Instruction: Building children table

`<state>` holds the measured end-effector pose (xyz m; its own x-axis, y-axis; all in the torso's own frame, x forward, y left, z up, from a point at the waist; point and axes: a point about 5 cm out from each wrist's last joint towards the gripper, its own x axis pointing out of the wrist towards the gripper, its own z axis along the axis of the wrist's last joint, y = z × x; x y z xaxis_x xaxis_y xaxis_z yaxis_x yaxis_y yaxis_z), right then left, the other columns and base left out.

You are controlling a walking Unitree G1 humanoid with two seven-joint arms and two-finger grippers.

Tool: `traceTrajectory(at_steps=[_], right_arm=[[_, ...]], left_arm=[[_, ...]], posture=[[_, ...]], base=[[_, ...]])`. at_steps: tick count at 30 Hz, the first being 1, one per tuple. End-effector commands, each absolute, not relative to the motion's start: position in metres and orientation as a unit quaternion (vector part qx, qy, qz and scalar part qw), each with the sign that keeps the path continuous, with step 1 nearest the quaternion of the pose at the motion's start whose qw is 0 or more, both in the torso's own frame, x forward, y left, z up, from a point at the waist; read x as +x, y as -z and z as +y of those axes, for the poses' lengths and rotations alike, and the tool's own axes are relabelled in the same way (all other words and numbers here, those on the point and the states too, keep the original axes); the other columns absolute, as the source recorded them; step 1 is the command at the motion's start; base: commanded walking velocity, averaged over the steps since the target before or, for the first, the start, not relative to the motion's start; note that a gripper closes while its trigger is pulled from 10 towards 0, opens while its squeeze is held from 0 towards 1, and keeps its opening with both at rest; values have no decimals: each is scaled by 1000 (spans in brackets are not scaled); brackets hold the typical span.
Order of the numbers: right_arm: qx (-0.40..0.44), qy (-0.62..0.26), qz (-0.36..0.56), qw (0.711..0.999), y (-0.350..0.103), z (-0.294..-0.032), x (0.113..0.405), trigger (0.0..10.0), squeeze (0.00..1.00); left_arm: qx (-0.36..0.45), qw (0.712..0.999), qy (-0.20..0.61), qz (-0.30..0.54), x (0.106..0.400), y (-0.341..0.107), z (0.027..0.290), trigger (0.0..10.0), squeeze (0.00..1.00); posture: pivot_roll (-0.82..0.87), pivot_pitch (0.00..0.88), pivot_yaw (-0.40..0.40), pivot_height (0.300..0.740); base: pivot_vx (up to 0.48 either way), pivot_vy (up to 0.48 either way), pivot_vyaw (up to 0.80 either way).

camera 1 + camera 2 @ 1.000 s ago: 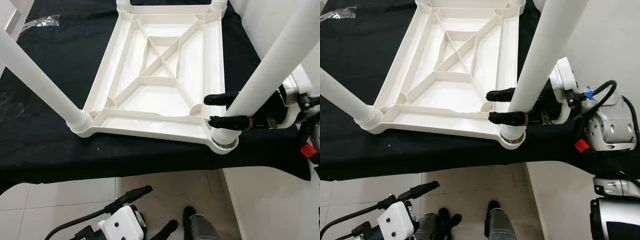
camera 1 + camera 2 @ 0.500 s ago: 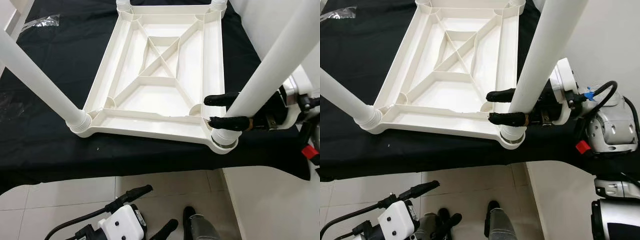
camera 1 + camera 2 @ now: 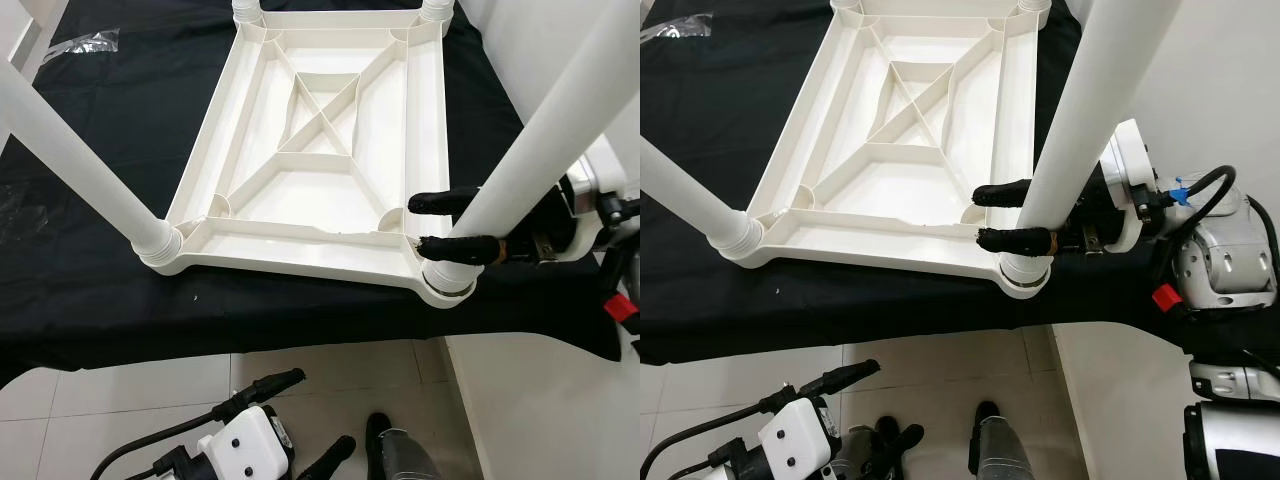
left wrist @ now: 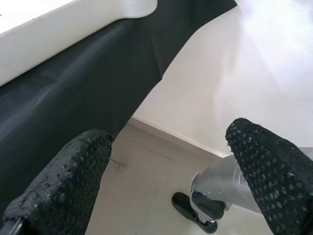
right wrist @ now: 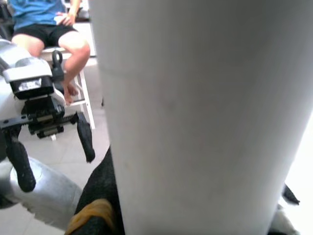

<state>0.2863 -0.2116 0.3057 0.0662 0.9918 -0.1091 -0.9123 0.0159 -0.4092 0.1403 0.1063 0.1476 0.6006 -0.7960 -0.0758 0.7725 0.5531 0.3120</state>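
Up close, the right tool (image 3: 1002, 215) clasps the white leg (image 3: 1080, 130); a seated person (image 5: 46, 29) shows behind.

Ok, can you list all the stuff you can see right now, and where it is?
Tabletop: one, white, upside down on the black cloth.
Table legs: four, white, one in each corner socket; near left, near right.
Black cloth: one, draped over the work surface.
Plastic wrapper: one, clear, far left on the cloth.
Floor tiles: pale, below the cloth.
Person: one, blue top, seated on a white stool.
Right pincer: black fingers around the near right leg, just above its socket.
Left pincer: black fingers open, hanging low over the floor.
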Motion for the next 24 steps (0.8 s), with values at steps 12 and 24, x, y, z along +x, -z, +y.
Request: traceTrajectory(at_steps=[12,24], right_arm=[[-174,-685,-79,703,-291,-209,285,10000,0],[-178,-659,-100,724,-288,-200,294,10000,0]], left_arm=[[152,879,452,-29,137,-143,105,10000,0],[153,879,451,-32,137,-144,104,10000,0]], posture=[[73,379,59,740],[76,380,56,740]], base=[[0,0,0],[0,0,0]])
